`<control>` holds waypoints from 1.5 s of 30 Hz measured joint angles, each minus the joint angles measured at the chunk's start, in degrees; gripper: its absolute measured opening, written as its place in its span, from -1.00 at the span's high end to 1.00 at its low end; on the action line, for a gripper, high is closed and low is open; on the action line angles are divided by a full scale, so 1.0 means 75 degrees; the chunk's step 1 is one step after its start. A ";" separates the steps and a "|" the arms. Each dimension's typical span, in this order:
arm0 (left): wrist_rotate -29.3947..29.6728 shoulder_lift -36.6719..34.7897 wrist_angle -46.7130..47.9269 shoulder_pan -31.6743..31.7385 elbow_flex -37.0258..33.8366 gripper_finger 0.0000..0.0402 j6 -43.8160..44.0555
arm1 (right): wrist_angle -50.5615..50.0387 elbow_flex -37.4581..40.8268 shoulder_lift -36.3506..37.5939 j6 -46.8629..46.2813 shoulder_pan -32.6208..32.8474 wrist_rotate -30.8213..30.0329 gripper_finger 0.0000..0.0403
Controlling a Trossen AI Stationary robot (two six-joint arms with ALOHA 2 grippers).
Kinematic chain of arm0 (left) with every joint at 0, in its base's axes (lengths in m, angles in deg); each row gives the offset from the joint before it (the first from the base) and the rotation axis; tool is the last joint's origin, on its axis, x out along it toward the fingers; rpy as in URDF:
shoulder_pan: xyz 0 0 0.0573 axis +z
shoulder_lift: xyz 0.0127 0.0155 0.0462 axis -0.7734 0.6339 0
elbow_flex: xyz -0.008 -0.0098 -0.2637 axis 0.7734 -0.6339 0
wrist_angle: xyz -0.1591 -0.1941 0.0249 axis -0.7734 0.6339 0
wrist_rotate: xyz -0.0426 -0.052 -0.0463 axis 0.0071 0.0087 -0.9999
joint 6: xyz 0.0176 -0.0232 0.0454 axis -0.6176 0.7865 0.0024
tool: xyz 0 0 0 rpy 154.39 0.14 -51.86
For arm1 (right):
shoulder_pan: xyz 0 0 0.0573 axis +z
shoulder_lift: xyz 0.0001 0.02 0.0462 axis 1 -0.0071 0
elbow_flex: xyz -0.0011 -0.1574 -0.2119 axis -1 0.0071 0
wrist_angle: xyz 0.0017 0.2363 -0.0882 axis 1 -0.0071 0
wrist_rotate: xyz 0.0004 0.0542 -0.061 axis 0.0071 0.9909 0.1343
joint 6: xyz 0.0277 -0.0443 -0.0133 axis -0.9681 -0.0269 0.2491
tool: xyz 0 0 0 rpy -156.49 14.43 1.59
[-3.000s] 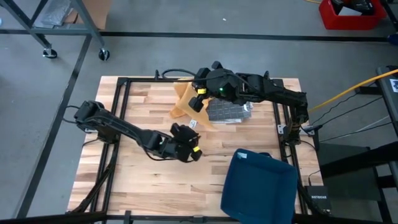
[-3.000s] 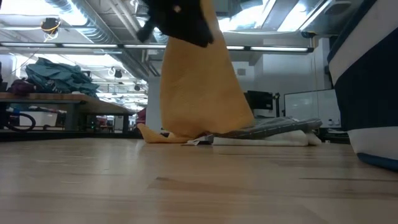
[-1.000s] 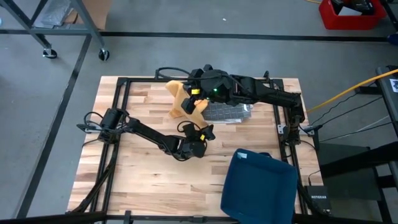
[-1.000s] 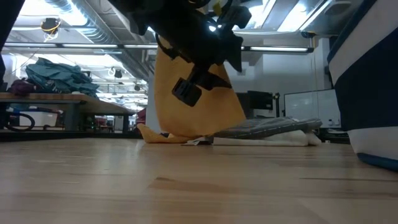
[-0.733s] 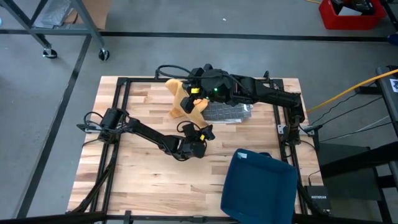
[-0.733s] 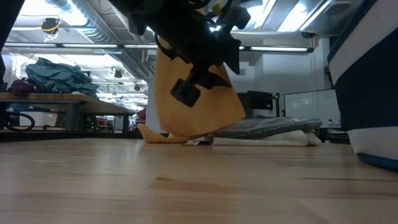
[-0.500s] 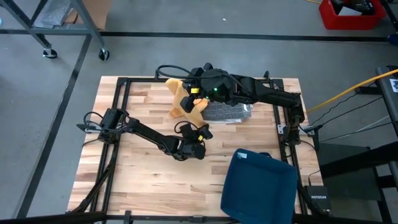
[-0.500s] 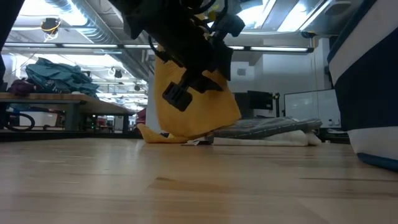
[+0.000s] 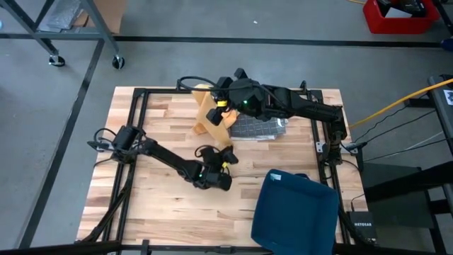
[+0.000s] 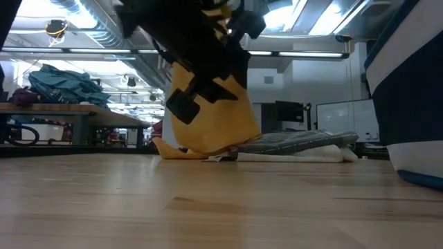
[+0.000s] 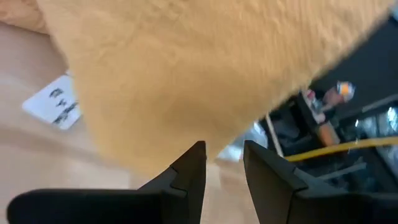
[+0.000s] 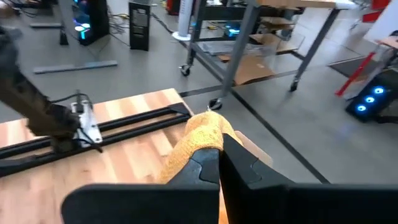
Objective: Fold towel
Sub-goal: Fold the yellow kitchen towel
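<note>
Here the yellow towel [image 9: 210,113] hangs beside the grey folded stack [image 9: 258,127], pinched at its top corner by the right gripper [image 12: 219,163]; the left gripper [image 11: 222,163], fingers part-spread and empty, sits in front of the towel, above the hanging lower edge, nearer that free end.

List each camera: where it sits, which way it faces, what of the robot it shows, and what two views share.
High view: overhead, straight down; both arms, left gripper and right gripper holding the yellow towel.
Low view: table height, level across; a dark arm before the towel.
Left wrist view: past its fingers, open, at the towel.
Right wrist view: past shut fingers pinching towel.
All four views share the yellow towel.
</note>
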 joint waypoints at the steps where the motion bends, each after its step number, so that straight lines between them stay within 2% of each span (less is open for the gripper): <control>1: 0.0000 -0.0003 0.0123 -0.0070 0.0000 0.50 -0.0038 | 0.0001 0.0000 0.0000 0.0011 0.0000 -0.0021 1.00; 4: -0.0003 -0.0003 0.0770 -0.0264 0.0000 0.50 0.0133 | -0.0025 0.0000 0.0003 0.0011 0.0003 -0.0015 1.00; 9: 0.0029 -0.0003 0.2318 -0.0458 -0.0003 0.50 0.1118 | -0.0099 0.0000 0.0003 0.0008 0.0009 0.0194 1.00; 11: 0.0031 -0.0003 0.2497 -0.0493 -0.0003 0.50 0.1227 | -0.0101 0.0000 0.0003 0.0008 0.0009 0.0203 1.00; 13: 0.0038 -0.0003 0.2266 -0.0535 -0.0003 0.50 0.0974 | -0.0101 0.0000 0.0003 0.0008 0.0009 0.0206 1.00; 20: -0.0215 -0.0003 0.0269 -0.0438 -0.0001 0.50 -0.1251 | 0.0035 0.0003 0.0006 0.0006 0.0009 0.0289 1.00; 22: -0.0488 -0.0003 -0.0210 -0.0330 0.0000 0.50 -0.1547 | 0.0068 0.0003 0.0006 0.0005 0.0009 0.0336 1.00; 27: -0.1766 -0.0003 -0.0808 -0.0061 0.0000 0.50 -0.2423 | 0.0191 0.0003 0.0006 0.0005 0.0009 0.0396 1.00; 31: -0.1938 -0.0003 -0.1064 0.0065 0.0000 0.50 -0.2986 | 0.0177 0.0003 0.0006 0.0005 0.0009 0.0398 1.00; 36: -0.2047 -0.0003 -0.1109 0.0270 0.0000 0.50 -0.2683 | 0.0173 0.0003 0.0006 0.0005 0.0009 0.0399 1.00; 39: -0.2664 -0.0003 -0.1119 0.0449 0.0000 0.50 -0.2193 | 0.0170 0.0003 0.0006 0.0005 0.0009 0.0489 1.00; 42: -0.3274 -0.0003 -0.1117 0.0625 0.0000 0.50 -0.2395 | 0.0174 0.0003 0.0007 0.0005 0.0009 0.0565 1.00; 45: -0.3345 -0.0001 -0.1221 0.0756 0.0000 0.50 -0.2520 | 0.0177 0.0003 0.0008 -0.0001 0.0009 0.0591 1.00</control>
